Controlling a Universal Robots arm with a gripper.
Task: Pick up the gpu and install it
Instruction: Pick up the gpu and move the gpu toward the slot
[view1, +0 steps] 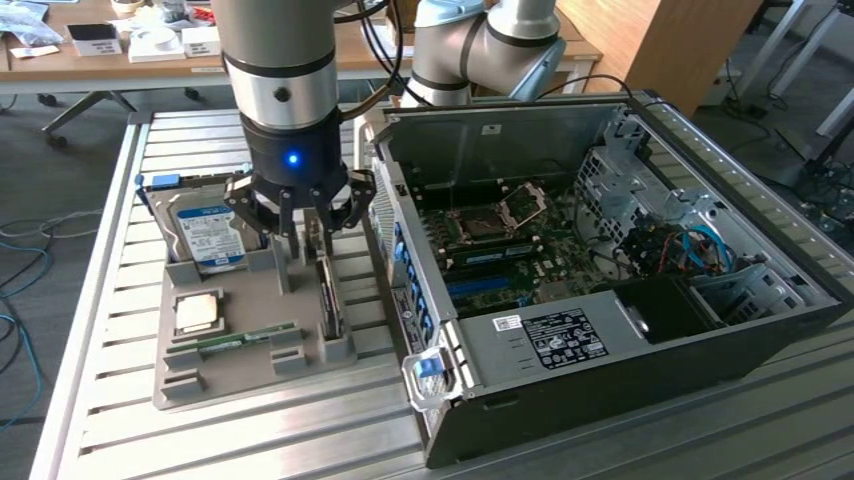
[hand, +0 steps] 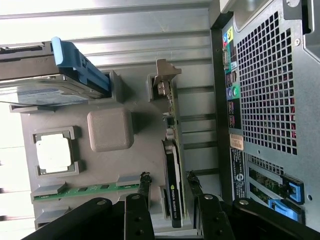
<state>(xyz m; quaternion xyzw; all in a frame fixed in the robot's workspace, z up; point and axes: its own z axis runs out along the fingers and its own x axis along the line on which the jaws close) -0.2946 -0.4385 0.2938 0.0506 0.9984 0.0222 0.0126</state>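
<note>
The gpu stands on its long edge in a slot of the grey parts fixture, next to the open computer case. In the wrist view the gpu shows edge-on, a thin green card with a black shroud and its silver end bracket at the far end. My gripper hangs just above the card. It is open, and in the wrist view the gripper has one dark finger on each side of the card's edge. Nothing is held.
On the same fixture are a silver hard drive with a blue-white label, a processor chip and a narrow green RAM strip. The open computer case with its motherboard lies at the exterior view's right, on a slatted metal table.
</note>
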